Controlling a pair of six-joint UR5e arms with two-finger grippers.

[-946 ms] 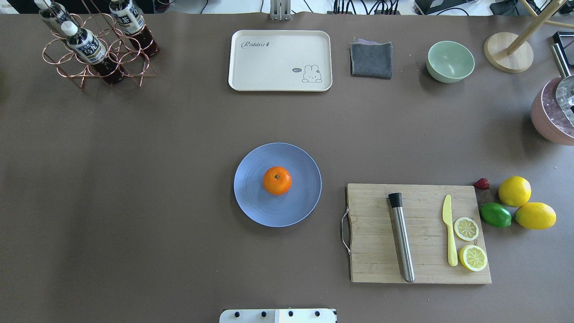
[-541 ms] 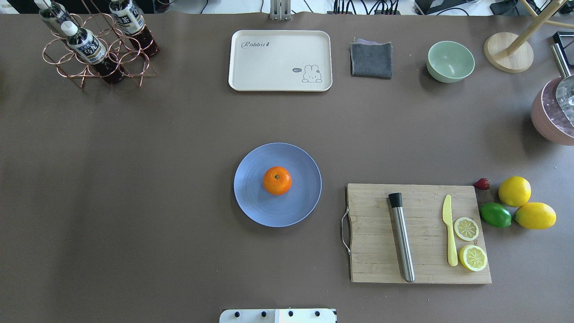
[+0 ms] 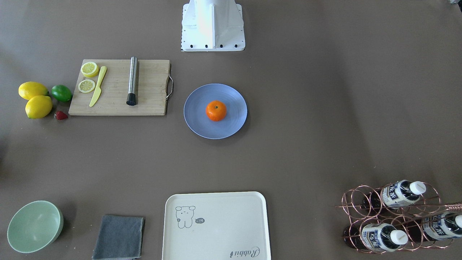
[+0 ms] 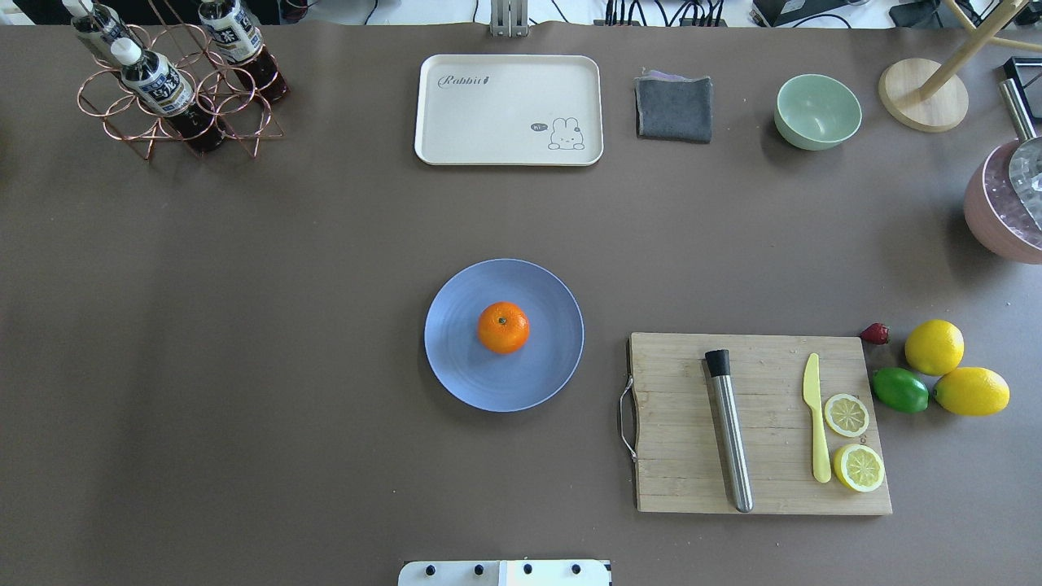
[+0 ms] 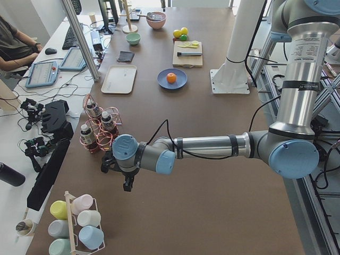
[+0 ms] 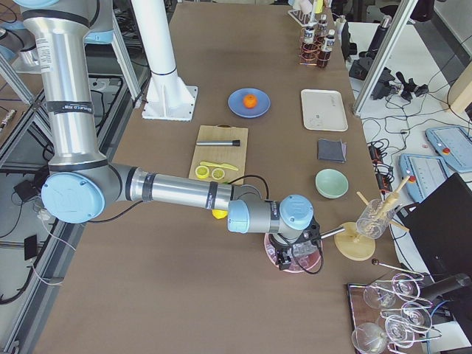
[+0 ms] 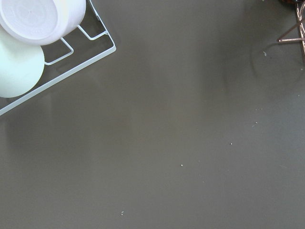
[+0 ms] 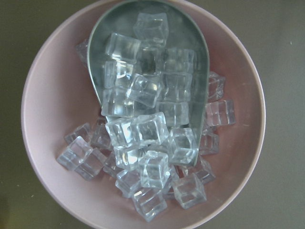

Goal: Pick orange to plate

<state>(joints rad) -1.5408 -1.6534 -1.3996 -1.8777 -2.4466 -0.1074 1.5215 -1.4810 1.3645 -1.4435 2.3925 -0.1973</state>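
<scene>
Orange point(image 4: 503, 327) sat stem-up at the middle of the plate point(image 4: 456, 370), nothing touching it. Plate lay mid-worktop point(image 4: 244, 325), board point(image 4: 676, 423) just beside it, lemons and lime close together just past the board.

Judged: placing step already done; task looked finished. Next move, if any, called only for keeping both arms off the plate.

Left pincer point(image 5: 126, 181) hung over bare worktop at the far left end, between bottle rack point(image 5: 98, 130) and cup rack point(image 7: 71, 52). Right pincer point(image 6: 286, 254) hung over the pink ice bowl point(image 8: 45, 95), with its scoop point(image 8: 198, 52), at the other end.

Hard to make out: fingers of either pincer. Neither wrist view showed them, and they were small in the side views, but both pincers were open. Neither arm appeared in the overhead or front views. Overhead edge cut off the ice bowl.
</scene>
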